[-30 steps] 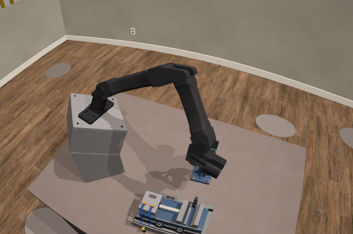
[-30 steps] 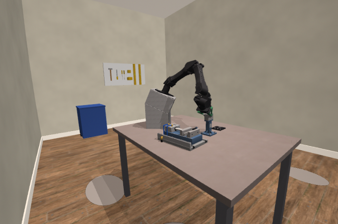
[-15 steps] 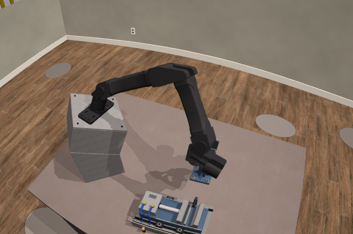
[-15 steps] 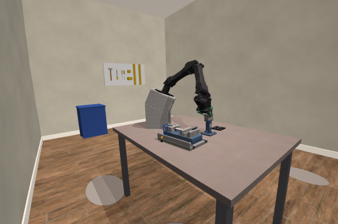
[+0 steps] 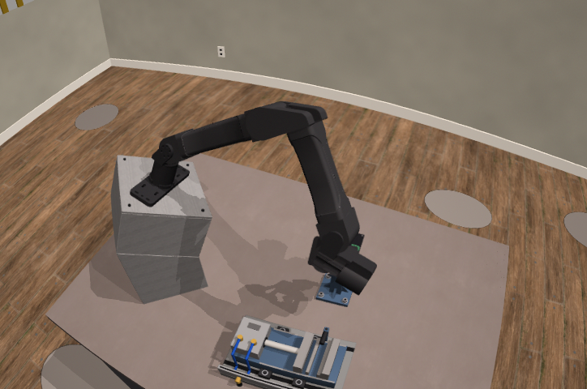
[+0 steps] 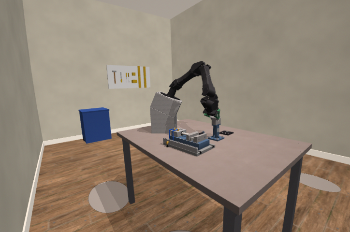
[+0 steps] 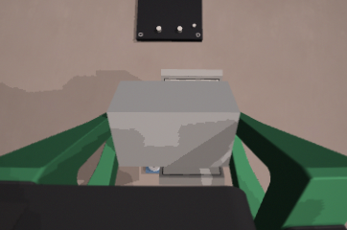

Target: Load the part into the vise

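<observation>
The part (image 7: 173, 125) (image 6: 214, 117) is a plain grey block; its slot does not show. My gripper (image 7: 173, 115) (image 6: 215, 116) is shut on the part, with one green finger on each side. It holds the part just over the blue V-block stand (image 6: 215, 131) (image 5: 333, 293), whose grey top (image 7: 191, 74) shows behind the part. I cannot tell whether the part touches it. The black infeed plate (image 7: 169, 19) (image 6: 226, 133) lies bare beyond. The vise (image 5: 294, 352) (image 6: 189, 137) stands open with its work stop (image 5: 323, 335) between the jaws. In the top view the wrist hides the gripper and the part.
The arm's grey pedestal (image 5: 159, 229) (image 6: 164, 112) stands at the back of the table (image 6: 235, 166). The vise's air cylinder with blue hoses (image 5: 242, 351) is on its left end. A blue cabinet (image 6: 95, 124) stands on the floor, far from the table.
</observation>
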